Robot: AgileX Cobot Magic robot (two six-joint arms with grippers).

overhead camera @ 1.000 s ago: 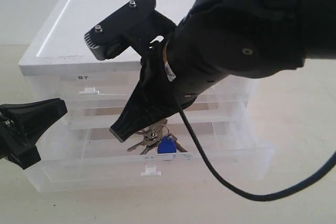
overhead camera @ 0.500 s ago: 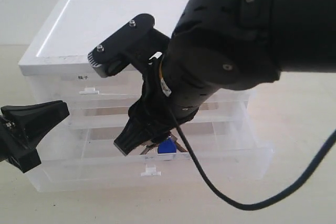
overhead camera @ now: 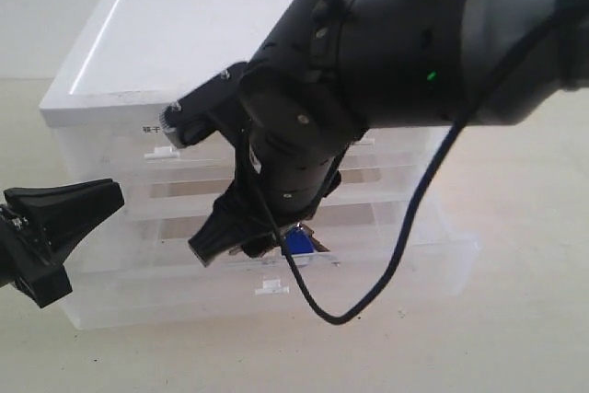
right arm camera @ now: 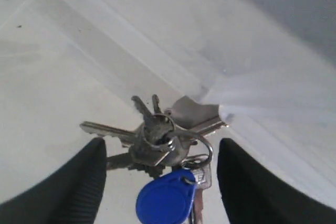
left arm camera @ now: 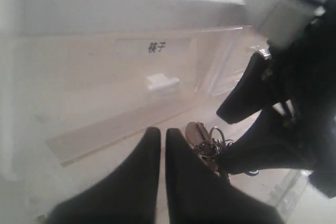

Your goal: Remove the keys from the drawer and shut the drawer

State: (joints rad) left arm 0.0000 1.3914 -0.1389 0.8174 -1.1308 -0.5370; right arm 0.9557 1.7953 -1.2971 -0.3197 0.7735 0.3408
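A: Nearest first. Left gripper [overhead camera: 55, 232]?
B: Low at 8 o'clock in the exterior view, outside the drawer [overhead camera: 386, 273], near its left front end. Fingers together with only a hairline gap, nothing in them.
A: Drawer?
B: Bottom tier, standing open. White tab handle [overhead camera: 271, 288] is at 6 o'clock on the front wall.
A: Keys?
B: The keys [right arm camera: 157, 153] lie on the drawer floor, just behind the front wall, about mid-width. In the exterior view only the blue fob [overhead camera: 296, 242] is clear, at 3 o'clock of the right arm's visible fingertip.
A: Right gripper?
B: Right gripper [right arm camera: 161, 145] is down in the drawer, jaws apart, one finger on either side of the bunch. No finger touches metal that I can see, so nothing is gripped.
A: Axis?
B: Bunch fans out from the ring. The fob-to-ring line runs along the gap, and the longest blade sticks crosswise toward one finger. Closing should catch the ring and heads, I'd judge.
A: Nearer arm?
B: Right, clearly. Left is well apart, at 9 o'clock of the keys, better placed to push the front.
A: Behind?
B: White-topped cabinet [overhead camera: 184, 34]. Upper drawers look pushed in.
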